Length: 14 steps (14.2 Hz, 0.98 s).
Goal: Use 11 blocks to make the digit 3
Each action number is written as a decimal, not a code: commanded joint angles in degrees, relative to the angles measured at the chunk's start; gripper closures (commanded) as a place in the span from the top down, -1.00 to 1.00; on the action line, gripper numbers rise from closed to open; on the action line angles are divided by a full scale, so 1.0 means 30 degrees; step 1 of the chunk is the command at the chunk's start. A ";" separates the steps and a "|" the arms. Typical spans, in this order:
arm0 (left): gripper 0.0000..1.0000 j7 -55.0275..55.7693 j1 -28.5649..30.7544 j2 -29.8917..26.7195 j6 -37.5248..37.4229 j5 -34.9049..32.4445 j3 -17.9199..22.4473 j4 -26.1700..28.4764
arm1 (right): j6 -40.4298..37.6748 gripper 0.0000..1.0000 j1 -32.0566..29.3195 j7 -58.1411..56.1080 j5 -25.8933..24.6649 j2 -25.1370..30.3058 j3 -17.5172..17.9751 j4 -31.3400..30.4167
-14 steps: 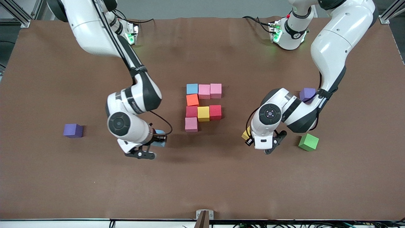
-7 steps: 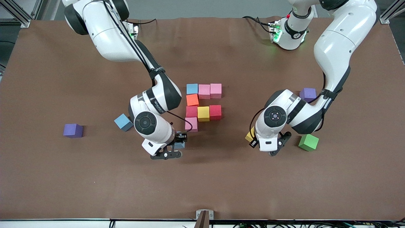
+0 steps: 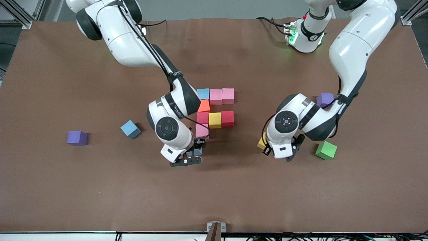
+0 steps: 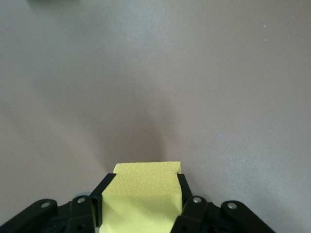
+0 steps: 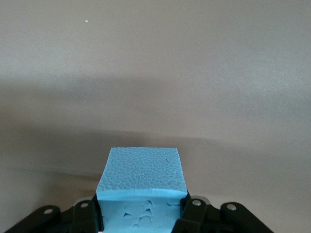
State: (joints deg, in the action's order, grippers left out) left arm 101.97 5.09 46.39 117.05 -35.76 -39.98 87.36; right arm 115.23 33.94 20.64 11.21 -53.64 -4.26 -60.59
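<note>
Eight blocks lie touching mid-table: a light blue (image 3: 203,93), two pink (image 3: 215,96) (image 3: 228,95), an orange (image 3: 204,105), a red (image 3: 202,117), a yellow (image 3: 215,120), a red (image 3: 227,118) and a pink (image 3: 201,130). My right gripper (image 3: 195,152) (image 5: 141,206) is shut on a light blue block (image 3: 198,152) (image 5: 142,172), low over the table beside that last pink block. My left gripper (image 3: 265,144) (image 4: 141,196) is shut on a yellow block (image 3: 261,143) (image 4: 146,187), over bare table toward the left arm's end. A green block (image 3: 326,150) lies beside it.
A darker blue cube (image 3: 130,129) and a purple cube (image 3: 77,138) lie toward the right arm's end. Another purple cube (image 3: 325,99) sits partly hidden by the left arm. The right arm's forearm hangs over the figure's column.
The right arm has carried the light blue block from the right arm's end up to the figure, uncovering the darker blue cube. The left gripper has barely shifted.
</note>
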 commanded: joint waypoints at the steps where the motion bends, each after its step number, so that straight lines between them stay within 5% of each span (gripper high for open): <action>1: -0.97 0.1309 -0.0144 -0.0347 -0.0229 -0.0122 -0.0031 0.0148 | 0.0755 -0.53 0.0257 -0.0288 0.0365 -0.0692 -0.0368 0.0802; 14: -0.97 0.3217 -0.0233 -0.0288 -0.0053 -0.0063 -0.0031 -0.1082 | 0.1053 -0.53 0.0668 -0.0317 0.0394 -0.1308 -0.0369 0.0801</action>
State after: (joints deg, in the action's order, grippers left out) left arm 111.40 4.65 46.37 117.16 -35.76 -40.14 84.81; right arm 118.64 35.42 20.55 11.27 -56.41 -4.49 -59.68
